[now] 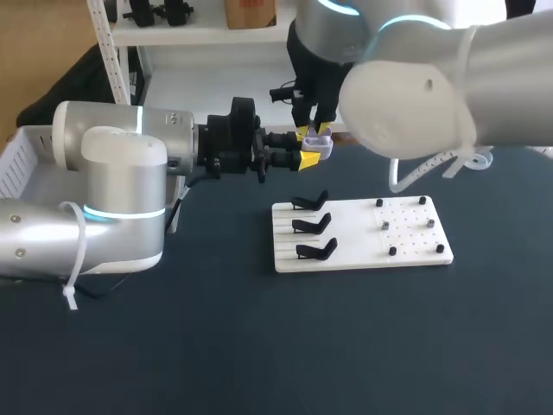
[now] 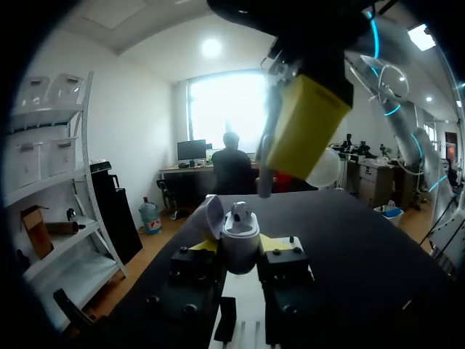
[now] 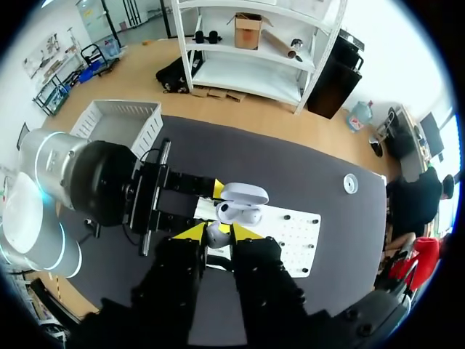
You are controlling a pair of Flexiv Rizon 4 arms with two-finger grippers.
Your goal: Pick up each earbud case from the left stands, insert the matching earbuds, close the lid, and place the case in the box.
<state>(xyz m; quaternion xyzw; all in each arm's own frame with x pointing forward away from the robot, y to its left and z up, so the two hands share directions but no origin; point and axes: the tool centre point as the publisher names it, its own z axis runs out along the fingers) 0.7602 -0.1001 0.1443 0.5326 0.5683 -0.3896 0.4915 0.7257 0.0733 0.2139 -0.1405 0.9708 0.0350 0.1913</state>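
Observation:
My left gripper [image 1: 308, 156] is shut on a white earbud case [image 1: 321, 144] above the table behind the white board. In the left wrist view the case [image 2: 240, 234] stands upright between the fingers with its lid [image 2: 211, 215] open and one earbud [image 2: 240, 211] seated in it. My right gripper [image 1: 313, 130] points down from above, just over the case, shut on a white earbud [image 3: 216, 235]. From the left wrist view that earbud [image 2: 324, 169] hangs beside a yellow finger [image 2: 305, 127] of the right gripper. The open case [image 3: 243, 201] lies just ahead of the right gripper [image 3: 218, 233].
A white board [image 1: 415, 251] lies mid-table with three empty black stands [image 1: 313, 226] on its left half and small black pegs [image 1: 392, 251] on its right half. A white basket [image 1: 17, 160] sits at the table's far left, behind my left arm.

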